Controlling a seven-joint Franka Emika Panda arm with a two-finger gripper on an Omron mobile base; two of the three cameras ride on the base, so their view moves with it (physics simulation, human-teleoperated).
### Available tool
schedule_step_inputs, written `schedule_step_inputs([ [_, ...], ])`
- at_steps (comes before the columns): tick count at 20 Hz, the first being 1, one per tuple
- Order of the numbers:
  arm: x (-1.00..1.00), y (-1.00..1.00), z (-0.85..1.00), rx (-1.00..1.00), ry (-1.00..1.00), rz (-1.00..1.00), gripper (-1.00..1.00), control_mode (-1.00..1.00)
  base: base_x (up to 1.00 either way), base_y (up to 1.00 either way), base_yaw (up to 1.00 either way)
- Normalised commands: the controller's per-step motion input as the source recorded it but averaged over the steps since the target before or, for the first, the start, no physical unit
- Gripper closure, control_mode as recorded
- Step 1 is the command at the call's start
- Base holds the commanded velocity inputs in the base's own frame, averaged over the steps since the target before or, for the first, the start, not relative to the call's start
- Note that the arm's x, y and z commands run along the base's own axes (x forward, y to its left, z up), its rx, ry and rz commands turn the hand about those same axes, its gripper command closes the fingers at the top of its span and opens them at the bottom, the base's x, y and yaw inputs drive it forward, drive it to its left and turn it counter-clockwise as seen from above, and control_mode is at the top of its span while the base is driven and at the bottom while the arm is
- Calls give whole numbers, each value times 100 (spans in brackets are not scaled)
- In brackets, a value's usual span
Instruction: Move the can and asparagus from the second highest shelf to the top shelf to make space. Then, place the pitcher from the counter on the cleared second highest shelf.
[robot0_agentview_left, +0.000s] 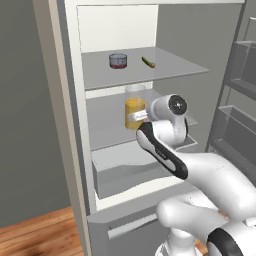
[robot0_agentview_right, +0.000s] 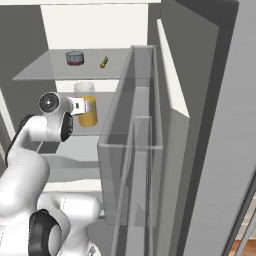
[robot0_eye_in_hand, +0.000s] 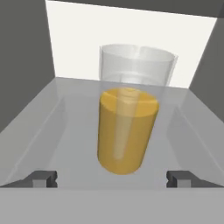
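Claw (robot0_eye_in_hand: 112, 178) released, pitcher (robot0_eye_in_hand: 127, 131) standing just ahead on the second highest shelf (robot0_eye_in_hand: 52, 131); can (robot0_agentview_left: 118, 60) and asparagus (robot0_agentview_left: 148, 62) already above: task apparently complete.

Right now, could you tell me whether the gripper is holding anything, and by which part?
Nothing is held: the gripper is open, its fingertips apart from the pitcher standing on the second highest shelf.

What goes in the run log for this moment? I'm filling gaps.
gripper: open, pitcher just ahead of fingertips | pitcher: upright on second highest shelf | can, asparagus: top shelf
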Motion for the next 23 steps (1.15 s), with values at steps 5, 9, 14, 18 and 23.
schedule_step_inputs([
  [5,-100,0,0,0,9,0,-100,-100,0,0,0],
  [9,-100,-1,3,0,0,0,-100,-100,0,0,0],
  [14,-98,0,29,0,0,0,-100,-100,0,0,0],
  [18,-84,0,61,0,0,-1,-100,-100,0,0,0],
  [23,-66,0,77,0,0,-2,-100,-100,0,0,0],
])
